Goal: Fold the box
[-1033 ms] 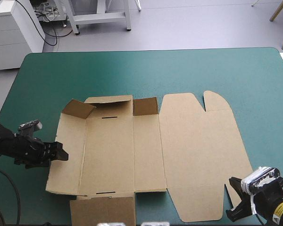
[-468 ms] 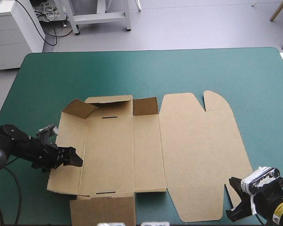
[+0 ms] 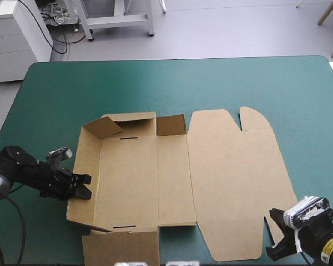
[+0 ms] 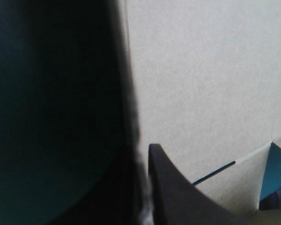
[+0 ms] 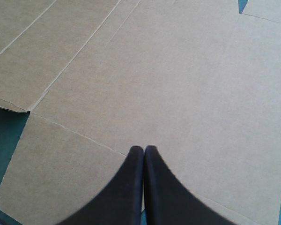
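The brown box [image 3: 172,172] lies cut open on the teal-green cover, its wide lid panel [image 3: 233,177] flat to the right. Its left wall [image 3: 84,160] stands raised and leans outward, and the far-left corner flap [image 3: 104,127] is tipped up with it. My left gripper [image 3: 83,186] is shut on that wall near its front end. In the left wrist view the board's edge [image 4: 136,140] runs between the black fingers [image 4: 171,192], with the box floor [image 4: 201,84] beyond. My right gripper [image 3: 275,235] is shut and empty at the lid's near right corner, its tips [image 5: 144,149] over the board [image 5: 154,70].
A loose front flap [image 3: 122,249] of the box reaches the table's near edge. Bare teal-green cover [image 3: 172,83] runs from the box to the far edge. Both grippers sit low near the table's front corners.
My left gripper moved in to the box's left wall and shut on it. That wall rose from nearly flat to standing, and the corner flap swung inward. The right gripper has not moved.
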You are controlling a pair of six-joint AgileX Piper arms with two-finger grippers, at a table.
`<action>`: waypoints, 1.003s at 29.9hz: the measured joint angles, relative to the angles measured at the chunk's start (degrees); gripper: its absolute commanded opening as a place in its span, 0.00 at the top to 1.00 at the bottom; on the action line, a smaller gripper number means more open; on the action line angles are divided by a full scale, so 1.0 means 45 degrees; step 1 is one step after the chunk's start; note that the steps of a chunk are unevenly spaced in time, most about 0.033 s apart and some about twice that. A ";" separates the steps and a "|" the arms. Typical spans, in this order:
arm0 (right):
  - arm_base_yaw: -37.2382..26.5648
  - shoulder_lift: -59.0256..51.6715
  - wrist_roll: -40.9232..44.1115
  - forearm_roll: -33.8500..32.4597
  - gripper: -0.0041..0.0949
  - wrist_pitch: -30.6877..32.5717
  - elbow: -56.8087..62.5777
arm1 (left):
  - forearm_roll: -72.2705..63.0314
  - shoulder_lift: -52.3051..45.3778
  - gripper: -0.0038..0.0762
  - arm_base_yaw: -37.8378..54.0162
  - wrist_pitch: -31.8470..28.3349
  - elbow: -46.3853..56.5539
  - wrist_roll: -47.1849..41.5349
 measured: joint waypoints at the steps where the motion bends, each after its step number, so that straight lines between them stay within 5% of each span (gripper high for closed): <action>1: 0.0000 0.0000 0.0000 0.0000 0.98 0.0000 0.0000 | 0.0042 0.0000 0.96 0.0000 -0.0017 0.0000 0.0028; 15: 0.0000 0.0000 0.0000 0.0000 0.98 0.0000 0.0000 | 0.1967 0.0014 0.96 -0.0584 -0.0444 -0.1642 -0.0075; 30: 0.0000 0.0000 0.0000 0.0000 0.98 0.0000 0.0000 | 0.9128 0.2173 0.96 -0.6182 -0.1140 -0.6777 -0.2215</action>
